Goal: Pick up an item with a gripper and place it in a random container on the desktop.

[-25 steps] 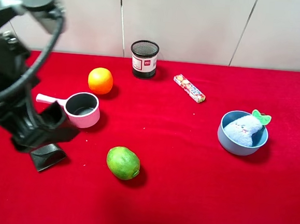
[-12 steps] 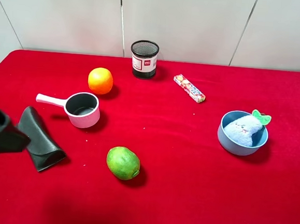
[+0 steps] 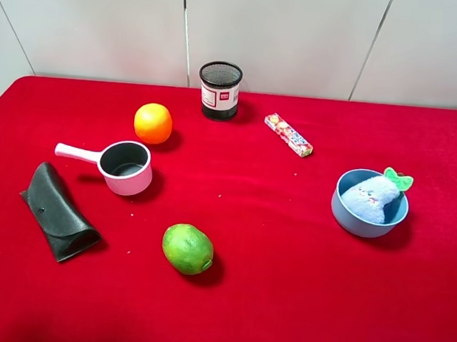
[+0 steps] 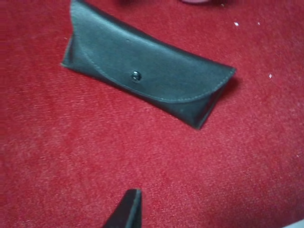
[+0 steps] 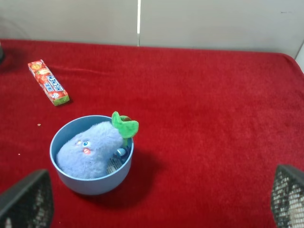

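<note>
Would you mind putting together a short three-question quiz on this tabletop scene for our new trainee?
1. True or false: the pale-blue plush toy lies inside the light-blue bowl.
2. Which thing lies nearest the black glasses case?
A. the candy pack
B. the pink saucepan
C. the black mesh cup
3. Fill in the blank: of the orange and the lime, the one nearer the wall is the ______.

Key
1. True; its green bow sticks up over the rim.
2. B
3. orange
</note>
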Motion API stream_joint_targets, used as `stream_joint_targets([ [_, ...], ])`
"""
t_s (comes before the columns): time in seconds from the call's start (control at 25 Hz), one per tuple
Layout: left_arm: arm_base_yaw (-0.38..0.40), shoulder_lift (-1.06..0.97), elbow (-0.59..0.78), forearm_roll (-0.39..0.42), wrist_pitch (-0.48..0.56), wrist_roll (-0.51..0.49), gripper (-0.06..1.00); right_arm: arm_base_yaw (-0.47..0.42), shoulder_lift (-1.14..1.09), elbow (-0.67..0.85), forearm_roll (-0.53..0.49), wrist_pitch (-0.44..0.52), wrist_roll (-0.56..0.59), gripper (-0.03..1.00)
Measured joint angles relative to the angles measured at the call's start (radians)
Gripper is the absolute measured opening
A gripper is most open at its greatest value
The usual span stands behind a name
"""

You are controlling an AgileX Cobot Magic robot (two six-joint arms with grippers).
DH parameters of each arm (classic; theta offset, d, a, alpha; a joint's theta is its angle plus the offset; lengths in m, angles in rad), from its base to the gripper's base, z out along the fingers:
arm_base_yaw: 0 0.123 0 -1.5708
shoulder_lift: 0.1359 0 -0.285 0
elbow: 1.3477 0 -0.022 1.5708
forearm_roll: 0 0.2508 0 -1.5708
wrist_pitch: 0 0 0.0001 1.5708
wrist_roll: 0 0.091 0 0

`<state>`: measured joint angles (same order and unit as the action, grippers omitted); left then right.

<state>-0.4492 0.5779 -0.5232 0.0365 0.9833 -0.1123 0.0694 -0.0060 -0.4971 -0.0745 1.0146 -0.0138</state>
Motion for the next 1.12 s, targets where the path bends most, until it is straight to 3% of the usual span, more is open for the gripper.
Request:
stream_joint_targets([
  [0.4, 0.215, -0.183, 0.006, -0.046, 0.103, 0.144, 0.99, 0.000, 0.000, 0.000, 0.000, 0.000, 0.000, 0.69],
  [0.64, 0.337, -0.307, 0.028, -0.085, 0.088, 0.225, 0.99, 0.000, 0.000, 0.000, 0.000, 0.000, 0.000, 0.69],
  [1.12, 0.414, -0.571, 0.028, -0.109, 0.083, 0.264, 0.99, 0.000, 0.000, 0.000, 0.000, 0.000, 0.000, 0.69],
])
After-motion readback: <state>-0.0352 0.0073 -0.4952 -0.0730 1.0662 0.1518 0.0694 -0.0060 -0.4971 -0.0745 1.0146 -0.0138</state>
